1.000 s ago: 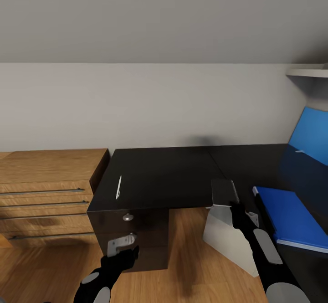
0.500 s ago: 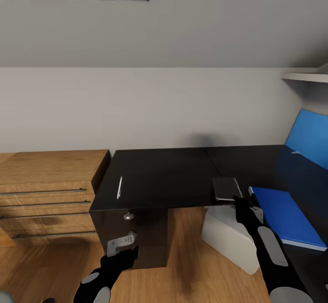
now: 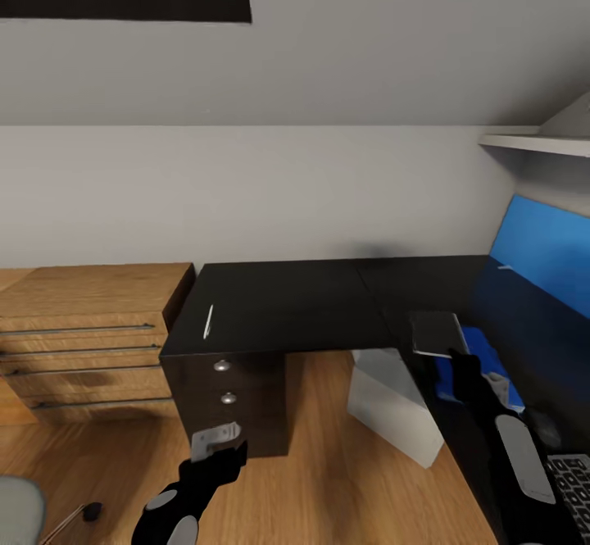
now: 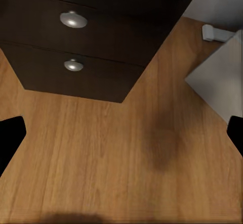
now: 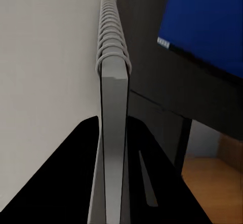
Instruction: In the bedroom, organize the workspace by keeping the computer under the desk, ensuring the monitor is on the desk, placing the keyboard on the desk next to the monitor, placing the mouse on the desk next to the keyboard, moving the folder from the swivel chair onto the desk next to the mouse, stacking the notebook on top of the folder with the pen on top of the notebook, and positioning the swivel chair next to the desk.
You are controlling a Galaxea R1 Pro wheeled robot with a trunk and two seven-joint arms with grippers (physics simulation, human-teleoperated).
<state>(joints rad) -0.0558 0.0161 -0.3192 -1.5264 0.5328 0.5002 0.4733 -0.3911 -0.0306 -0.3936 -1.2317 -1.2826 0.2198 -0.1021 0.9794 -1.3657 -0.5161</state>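
My right gripper (image 3: 451, 355) is shut on the notebook (image 3: 437, 333), a thin dark pad held above the desk (image 3: 295, 307), over the far left part of the blue folder (image 3: 477, 347). The right wrist view looks along the notebook (image 5: 112, 133) edge-on, spiral binding up, clamped between the black fingers (image 5: 76, 183). The pen (image 3: 208, 320) lies on the desk's left wing. A keyboard corner (image 3: 574, 479) shows at the lower right. The swivel chair's grey seat (image 3: 16, 512) shows at the lower left. My left gripper (image 3: 217, 440) (image 4: 121, 138) hangs open and low before the desk's drawers.
A black drawer block (image 3: 229, 397) with round knobs (image 4: 73, 19) sits under the desk's left wing. A wooden drawer unit (image 3: 90, 332) stands to its left. The white computer is under the desk's corner. A blue-screened monitor and a shelf (image 3: 533, 143) are at the right.
The camera has pulled back and shifted, bringing the chair seat and keyboard corner into view. My right gripper has carried the notebook right, from beside the folder to over it. The left arm is still.
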